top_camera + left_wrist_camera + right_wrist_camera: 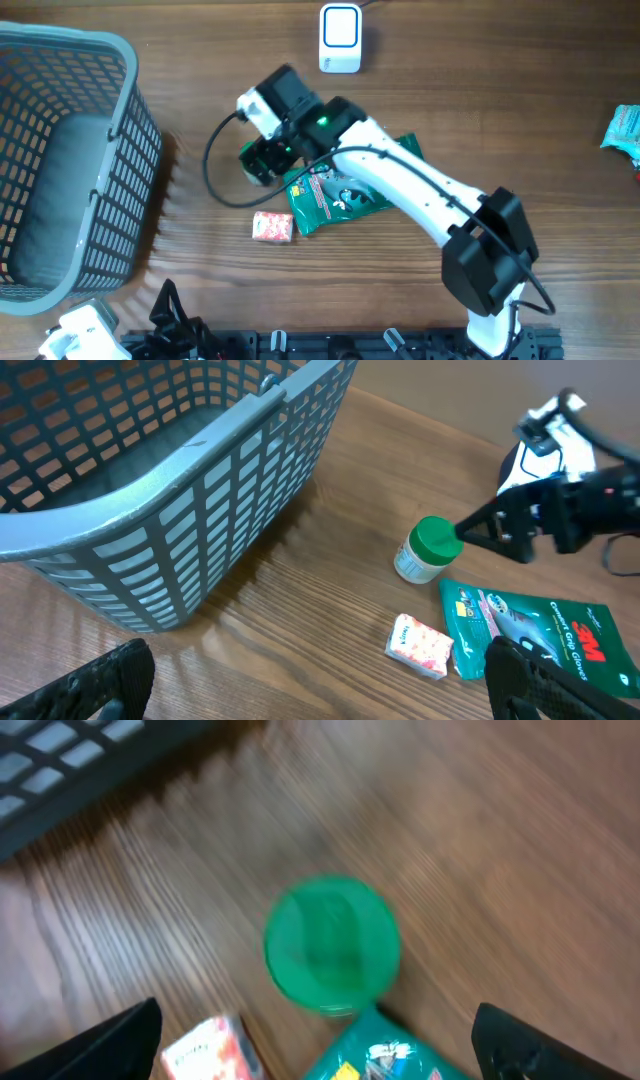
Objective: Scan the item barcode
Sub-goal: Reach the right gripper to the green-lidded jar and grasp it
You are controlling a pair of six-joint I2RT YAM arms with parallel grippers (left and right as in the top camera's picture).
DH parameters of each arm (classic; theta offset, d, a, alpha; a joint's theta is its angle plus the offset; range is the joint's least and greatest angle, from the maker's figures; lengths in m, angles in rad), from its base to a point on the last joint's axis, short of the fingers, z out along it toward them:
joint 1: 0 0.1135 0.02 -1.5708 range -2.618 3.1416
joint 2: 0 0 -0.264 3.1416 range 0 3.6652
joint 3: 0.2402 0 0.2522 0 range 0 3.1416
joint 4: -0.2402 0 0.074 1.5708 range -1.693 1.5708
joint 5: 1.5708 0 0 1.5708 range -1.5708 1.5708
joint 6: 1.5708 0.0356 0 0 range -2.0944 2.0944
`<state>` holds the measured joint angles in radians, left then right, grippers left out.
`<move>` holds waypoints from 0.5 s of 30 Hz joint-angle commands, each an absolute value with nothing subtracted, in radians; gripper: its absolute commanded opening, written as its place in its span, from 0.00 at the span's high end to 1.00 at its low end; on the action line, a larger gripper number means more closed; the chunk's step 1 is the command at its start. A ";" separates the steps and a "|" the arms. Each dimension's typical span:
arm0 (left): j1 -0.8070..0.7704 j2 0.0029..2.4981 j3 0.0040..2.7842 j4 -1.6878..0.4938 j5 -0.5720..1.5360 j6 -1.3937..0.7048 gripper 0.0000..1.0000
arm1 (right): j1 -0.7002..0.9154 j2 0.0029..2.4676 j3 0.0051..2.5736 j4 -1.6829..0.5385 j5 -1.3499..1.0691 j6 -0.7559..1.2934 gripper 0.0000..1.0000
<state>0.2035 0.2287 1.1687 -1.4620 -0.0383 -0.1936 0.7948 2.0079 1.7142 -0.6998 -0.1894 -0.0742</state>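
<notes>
A small white bottle with a green cap (430,548) stands upright on the wooden table. My right gripper (260,162) hangs open right over it, so the overhead view hides the bottle. The right wrist view looks straight down on the blurred cap (332,942), which lies just ahead of the wide-apart jaws of the right gripper (320,1050). A green 3M glove packet (340,192) and a small red-and-white box (272,226) lie beside the bottle. The white scanner (340,38) stands at the far edge. My left gripper (315,695) is open and empty near the front left. No barcode shows.
A large grey mesh basket (60,160) fills the left side of the table, close to the left gripper (85,335). A teal packet (625,132) lies at the right edge. The right arm (420,195) stretches diagonally over the glove packet.
</notes>
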 commanded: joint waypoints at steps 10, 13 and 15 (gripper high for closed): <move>0.210 0.224 1.169 -1.459 -0.034 -0.195 0.00 | 0.821 2.216 1.727 -0.562 -0.069 -0.104 0.07; 0.210 0.224 1.169 -1.459 -0.034 -0.195 0.00 | 0.818 2.216 1.728 -0.578 -0.068 -0.097 0.29; 0.210 0.224 1.169 -1.459 -0.034 -0.195 0.00 | 0.812 2.208 1.734 -0.603 -0.015 -0.047 0.34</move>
